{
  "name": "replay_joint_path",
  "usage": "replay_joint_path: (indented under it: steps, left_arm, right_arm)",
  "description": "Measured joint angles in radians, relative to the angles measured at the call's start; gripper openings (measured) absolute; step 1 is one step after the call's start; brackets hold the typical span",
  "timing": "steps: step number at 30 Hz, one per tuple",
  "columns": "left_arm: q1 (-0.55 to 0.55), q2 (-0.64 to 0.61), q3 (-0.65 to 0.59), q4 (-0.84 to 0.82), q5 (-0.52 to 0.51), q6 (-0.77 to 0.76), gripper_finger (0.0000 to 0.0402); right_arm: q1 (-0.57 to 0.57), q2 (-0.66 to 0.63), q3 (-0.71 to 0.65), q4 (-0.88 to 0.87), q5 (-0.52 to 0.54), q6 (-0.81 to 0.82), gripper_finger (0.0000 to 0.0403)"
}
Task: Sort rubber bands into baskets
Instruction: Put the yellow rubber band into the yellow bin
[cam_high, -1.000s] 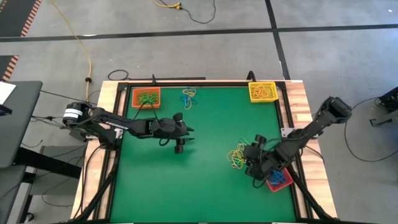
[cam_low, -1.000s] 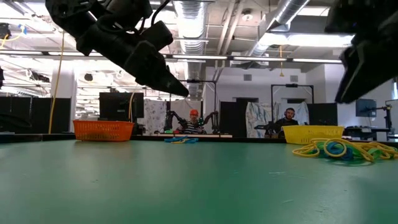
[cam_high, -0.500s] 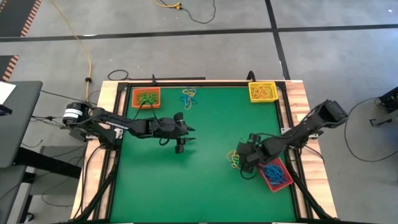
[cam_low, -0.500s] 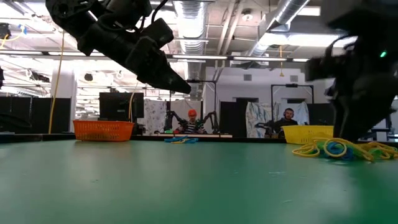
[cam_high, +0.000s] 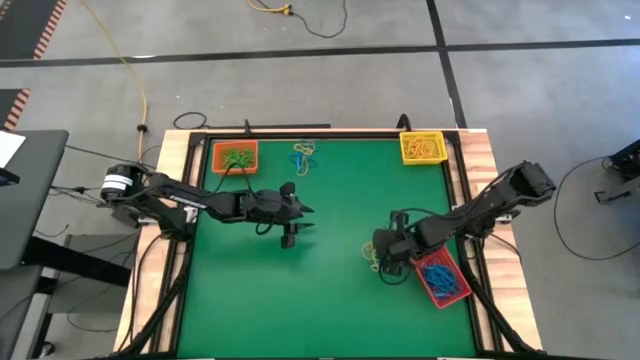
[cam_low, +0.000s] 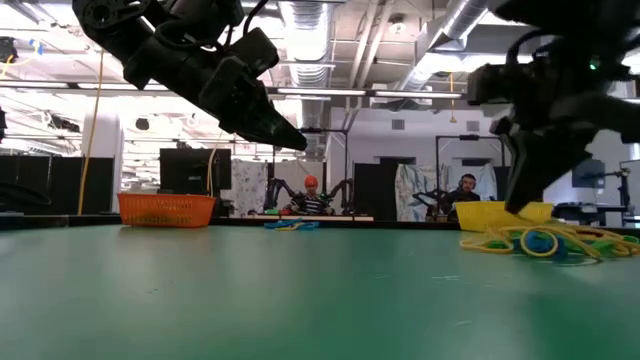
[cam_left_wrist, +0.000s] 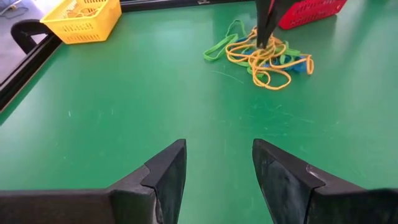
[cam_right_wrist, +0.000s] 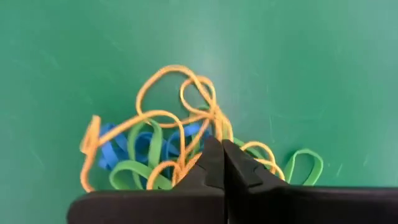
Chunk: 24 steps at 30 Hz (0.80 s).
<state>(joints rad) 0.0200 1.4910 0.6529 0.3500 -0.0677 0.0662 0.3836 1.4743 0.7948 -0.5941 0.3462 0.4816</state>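
**Pick closed on the tangled pile at lower right**

The right gripper (cam_right_wrist: 217, 163) was seen with its jaws pressed together at the top of the mixed heap of rubber bands (cam_right_wrist: 168, 140), yellow strands lying right at the fingertips; whether a single loop had been pinched between them could not be told. In the high view this gripper (cam_high: 381, 249) was placed at the lower right of the green table (cam_high: 330, 300), directly over the heap (cam_high: 373, 256), with the red basket (cam_high: 441, 279) just beside it, toward the lower right corner, holding blue bands.

The left gripper (cam_left_wrist: 217, 163) was held with its jaws apart, clear of the surface near the middle left of the high view (cam_high: 296, 222), and nothing was carried in it.

A second small cluster of bands (cam_high: 304, 155) lay at the upper middle of the table. The orange basket (cam_high: 235, 157) at the upper left held green bands, and the yellow basket (cam_high: 421, 147) at the upper right held yellow ones.

The step in hand was judged to be a grasp from the heap. A straight lift was thought to be called for next, slow enough for tangled neighbours to drop away, followed by a carry to the basket matching the captured colour, probably the yellow one.
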Motion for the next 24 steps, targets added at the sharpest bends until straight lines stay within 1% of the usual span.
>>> replay_joint_path:
  steps: [4,8,11,13,16,21,24]
  left_arm:
    - [-0.001,0.0,0.0,-0.001,0.0,-0.004,0.0175]
    - [-0.014,0.0,0.0,-0.002,0.0,-0.006,0.0175]
    - [-0.025,0.0,0.0,-0.002,0.0,-0.007,0.0175]
    - [-0.033,0.0,0.0,-0.002,-0.001,-0.007,0.0175]
    - [-0.044,0.0,0.0,-0.002,-0.001,-0.007,0.0175]
    - [-0.063,0.0,-0.002,-0.011,-0.001,-0.009,0.0175]
    - [-0.074,0.0,-0.002,-0.019,-0.002,-0.008,0.0175]
  right_arm:
    - [-0.001,-0.001,0.026,-0.014,0.008,-0.02,0.0017]
    - [0.003,-0.001,0.078,-0.081,0.054,-0.023,0.0013]
    - [-0.008,-0.001,0.097,-0.098,0.023,0.009,0.0017]
    - [-0.022,0.0,0.097,-0.107,0.014,0.034,0.0032]
    - [-0.048,0.004,0.093,-0.127,-0.001,0.041,0.007]
    - [-0.096,0.004,0.06,-0.09,-0.096,0.044,0.0133]
    - [-0.109,0.005,0.029,-0.024,-0.142,0.038,0.0154]
